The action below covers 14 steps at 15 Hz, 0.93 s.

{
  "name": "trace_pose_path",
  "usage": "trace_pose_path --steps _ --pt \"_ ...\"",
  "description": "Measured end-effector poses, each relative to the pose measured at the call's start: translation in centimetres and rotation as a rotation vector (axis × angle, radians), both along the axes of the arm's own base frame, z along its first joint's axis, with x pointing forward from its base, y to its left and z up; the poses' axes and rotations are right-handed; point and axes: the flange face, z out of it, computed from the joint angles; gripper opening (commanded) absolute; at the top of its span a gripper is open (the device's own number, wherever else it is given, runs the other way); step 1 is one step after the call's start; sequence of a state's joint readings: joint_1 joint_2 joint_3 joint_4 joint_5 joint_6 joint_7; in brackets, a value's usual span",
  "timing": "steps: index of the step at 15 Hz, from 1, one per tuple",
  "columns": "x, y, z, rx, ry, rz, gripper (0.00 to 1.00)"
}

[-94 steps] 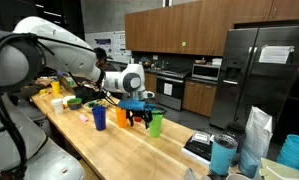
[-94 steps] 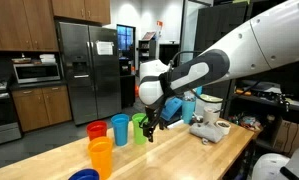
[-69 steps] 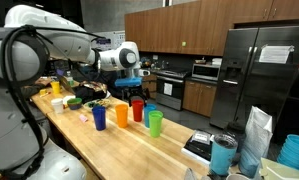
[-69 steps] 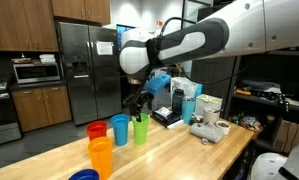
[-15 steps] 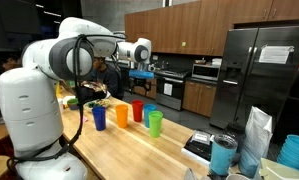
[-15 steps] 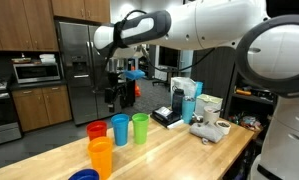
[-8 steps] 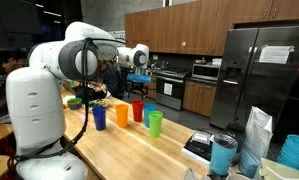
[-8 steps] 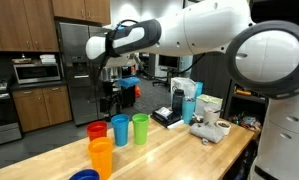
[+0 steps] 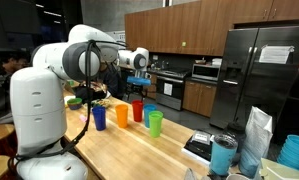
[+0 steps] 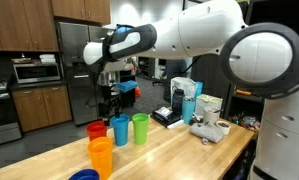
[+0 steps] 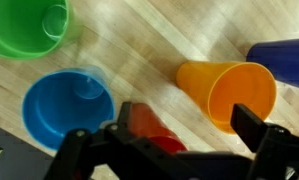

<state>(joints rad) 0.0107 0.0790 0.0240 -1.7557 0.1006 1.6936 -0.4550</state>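
Note:
Several plastic cups stand together on the wooden counter (image 9: 129,150). The wrist view looks straight down on them: a green cup (image 11: 27,27) at top left, a light blue cup (image 11: 66,108) at left, an orange cup (image 11: 227,93) standing at right, a dark blue cup (image 11: 286,56) at the right edge, and a red cup (image 11: 149,128) at the bottom. My gripper (image 11: 187,128) is open and empty, high above them. Both exterior views show the gripper (image 9: 141,80) (image 10: 113,103) hanging in the air well over the cups (image 10: 120,129).
A black packet with a white label and a blue tumbler stand further along the counter. Stacked blue tubs (image 9: 224,155) and a white bag (image 9: 257,135) sit at the counter's end. Clutter (image 9: 79,100) lies near the robot base. Fridge (image 9: 259,70) and cabinets stand behind.
The gripper has risen from beside the green cup, empty, and swung high over the cups. It is now holding still.

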Motion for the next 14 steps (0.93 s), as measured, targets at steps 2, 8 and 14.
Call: trace_pose_path --steps 2,8,14 --pt "0.0 0.0 0.0 0.0 0.0 0.0 1.0" --pt "0.1 1.0 -0.5 0.01 0.009 0.017 1.0" --pt "-0.1 5.4 -2.0 0.049 0.025 0.077 1.0"
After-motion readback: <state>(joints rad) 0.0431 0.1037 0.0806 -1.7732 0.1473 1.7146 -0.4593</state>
